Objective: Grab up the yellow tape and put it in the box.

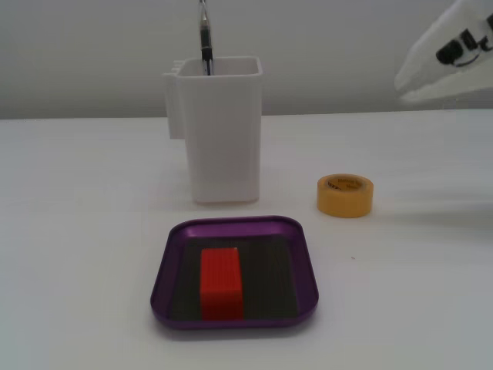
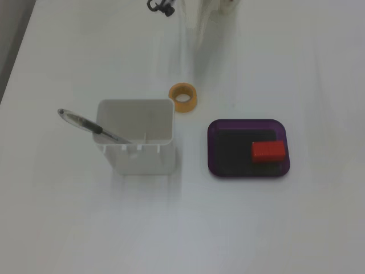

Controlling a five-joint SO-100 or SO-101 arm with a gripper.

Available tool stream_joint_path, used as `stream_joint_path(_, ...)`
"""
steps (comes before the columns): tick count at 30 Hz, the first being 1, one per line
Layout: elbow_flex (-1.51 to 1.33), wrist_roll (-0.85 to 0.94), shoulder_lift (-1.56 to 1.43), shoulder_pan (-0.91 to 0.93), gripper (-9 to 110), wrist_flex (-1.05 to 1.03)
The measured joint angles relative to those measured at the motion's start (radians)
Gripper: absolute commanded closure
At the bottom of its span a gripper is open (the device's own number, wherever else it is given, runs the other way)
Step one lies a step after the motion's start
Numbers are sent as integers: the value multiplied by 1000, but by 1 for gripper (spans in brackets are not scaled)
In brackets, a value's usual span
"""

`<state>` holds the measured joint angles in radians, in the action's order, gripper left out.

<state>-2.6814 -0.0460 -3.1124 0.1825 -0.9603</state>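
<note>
Status: task not started, as far as the pics show.

Yellow tape (image 1: 345, 195) lies flat on the white table (image 1: 85, 231), hollow core up, printed inner core visible in a fixed view. It sits right of the white container (image 1: 222, 131) and behind-right of the purple tray (image 1: 235, 319) in that view; in a fixed view from above, the tape (image 2: 183, 97) is just beside the container's upper right corner (image 2: 137, 137) and a small gap from the tray (image 2: 248, 171). Nothing touches it.

Tray: shallow, dark floor, already holds a red ribbed block (image 1: 222, 282), lying toward one side; bare floor left next to it, so prob. room for the roll.

Container holds one pen (image 1: 205, 38), leaning; not part of task.

Arm: only a white part w/ black fitting shows at upper right edge (image 1: 451, 50), blurred, raised above table and well apart from tape. Top-down view shows bits of white structure at top edge (image 2: 214, 8). Claw itself not identifiable in either view, so can't tell if released or clenched; holds nothing that I can see.

Left to do (judgement): reach to tape, grasp across ring wall or via core, lift, carry to tray, release on bare floor beside block. All steps pending.
</note>
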Motion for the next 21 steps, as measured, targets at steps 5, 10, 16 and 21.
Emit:
stream_joint_path(5,201,8,380,0,98,-63)
stream_joint_path(10,411,64,753,-9,83,-179)
stream_joint_path(16,574,80,1045,9,77,-219)
stream_joint_path(21,604,80,1104,6,77,-218)
